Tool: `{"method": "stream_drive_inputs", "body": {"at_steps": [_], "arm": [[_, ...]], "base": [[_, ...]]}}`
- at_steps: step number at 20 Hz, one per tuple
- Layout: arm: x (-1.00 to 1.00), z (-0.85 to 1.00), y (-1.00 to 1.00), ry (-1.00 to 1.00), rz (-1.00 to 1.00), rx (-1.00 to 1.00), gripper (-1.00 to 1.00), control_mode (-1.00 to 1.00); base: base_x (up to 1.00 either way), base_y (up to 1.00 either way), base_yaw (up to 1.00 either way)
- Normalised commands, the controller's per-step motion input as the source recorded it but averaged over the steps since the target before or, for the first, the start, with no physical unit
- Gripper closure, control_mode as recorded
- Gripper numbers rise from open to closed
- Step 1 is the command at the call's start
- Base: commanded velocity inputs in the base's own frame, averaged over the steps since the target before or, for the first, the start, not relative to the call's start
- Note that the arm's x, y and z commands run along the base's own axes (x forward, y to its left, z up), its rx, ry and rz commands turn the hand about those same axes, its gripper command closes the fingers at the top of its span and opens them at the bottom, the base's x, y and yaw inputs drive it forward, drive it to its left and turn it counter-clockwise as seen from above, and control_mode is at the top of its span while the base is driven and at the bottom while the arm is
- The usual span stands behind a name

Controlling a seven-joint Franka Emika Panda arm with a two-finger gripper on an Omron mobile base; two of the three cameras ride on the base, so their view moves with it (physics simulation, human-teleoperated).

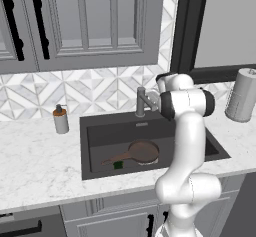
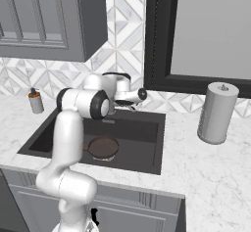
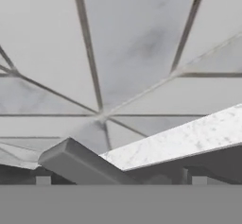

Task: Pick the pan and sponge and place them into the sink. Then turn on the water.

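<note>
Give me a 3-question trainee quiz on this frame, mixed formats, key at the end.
1. True or false: the pan is lying in the sink.
2. Multiple choice: the sponge lies A) on the counter by the soap bottle, B) in the sink beside the pan's handle, C) on top of the paper towel roll.
3. Short answer: is water running from the faucet?

Key
1. True. The pan lies on the basin floor.
2. B. The green block lies on the sink floor close to the handle; whether they touch can't be told.
3. No. No blue stream shows below the spout; the hand is up by the faucet.
</note>
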Motion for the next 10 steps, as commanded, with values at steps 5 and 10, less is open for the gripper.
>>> {"method": "stream_drive_inputs", "body": {"at_steps": [5,10], "arm": [[0.13,-0.09,-0.01,0.00,0.00,0.03,-1.00,-1.00],[0.03,-0.02,0.00,0.00,0.00,0.00,1.00,-1.00]], "base": [[0.00,0.00,0.00],[0.00,0.00,0.00]]}}
